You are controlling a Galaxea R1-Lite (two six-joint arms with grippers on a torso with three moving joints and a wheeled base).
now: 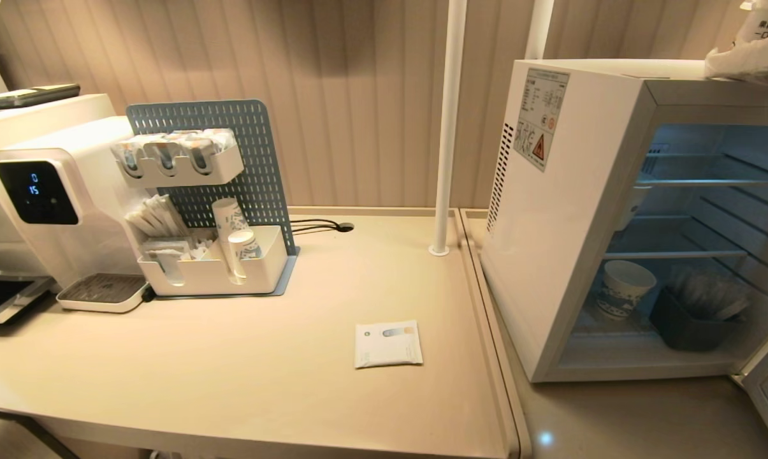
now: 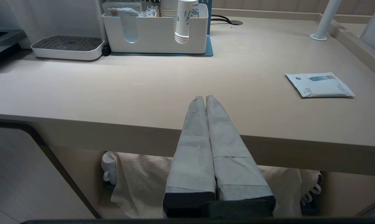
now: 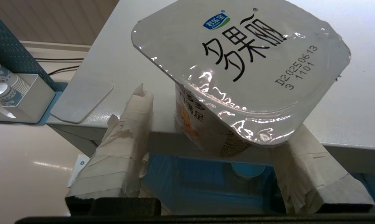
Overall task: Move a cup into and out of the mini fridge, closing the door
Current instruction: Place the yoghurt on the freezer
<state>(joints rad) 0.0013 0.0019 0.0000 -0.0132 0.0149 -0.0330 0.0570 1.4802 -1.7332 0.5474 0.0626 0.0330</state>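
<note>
On the beige counter [image 1: 243, 357] beside the open mini fridge [image 1: 568, 210] lies a white sachet [image 1: 388, 344]

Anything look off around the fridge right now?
Yes: the cup looks tilted at the top front edge of the mini fridge, seemingly overhanging its open compartment, between the spread fingers of the right tool. A sachet also lies loose on the counter.

Head overlooks counter [image 1: 243, 357]; wrists sit low, close.
</note>
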